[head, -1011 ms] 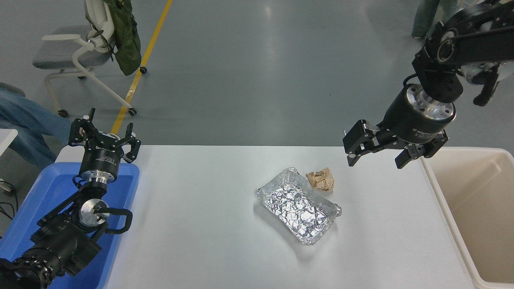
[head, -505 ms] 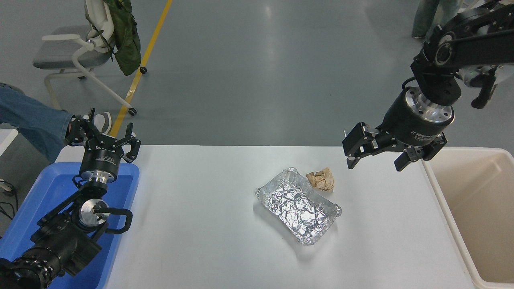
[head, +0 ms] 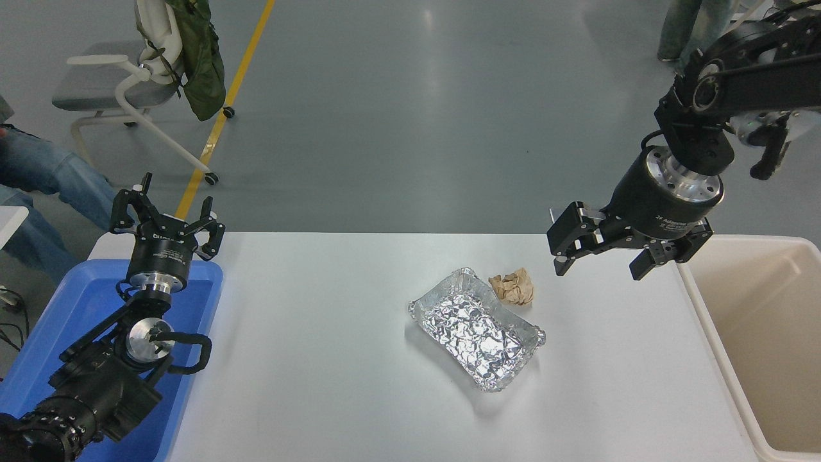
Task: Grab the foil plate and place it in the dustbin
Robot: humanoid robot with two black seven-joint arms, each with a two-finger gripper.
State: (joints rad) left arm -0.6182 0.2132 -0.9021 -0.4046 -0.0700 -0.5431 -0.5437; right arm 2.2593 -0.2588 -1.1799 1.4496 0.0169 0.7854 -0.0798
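Observation:
The foil plate (head: 476,328), a shiny crinkled silver tray, lies flat on the white table (head: 321,359), right of the middle. The beige dustbin (head: 763,333) stands at the table's right edge, its inside bare. My right gripper (head: 600,268) hangs open and empty above the table, up and to the right of the plate, just left of the dustbin's far corner. My left gripper (head: 168,215) is parked open at the lower left, over the blue tray.
A crumpled brown paper ball (head: 512,286) lies touching the plate's far right corner. A blue tray (head: 61,333) sits at the left edge under the left arm. A person's jeans-clad legs (head: 45,186) are at the far left, and a chair (head: 128,83) stands behind.
My right gripper has shifted slightly, its wrist sinking a little, staying open. The person's legs at the left have moved. The plate has not moved.

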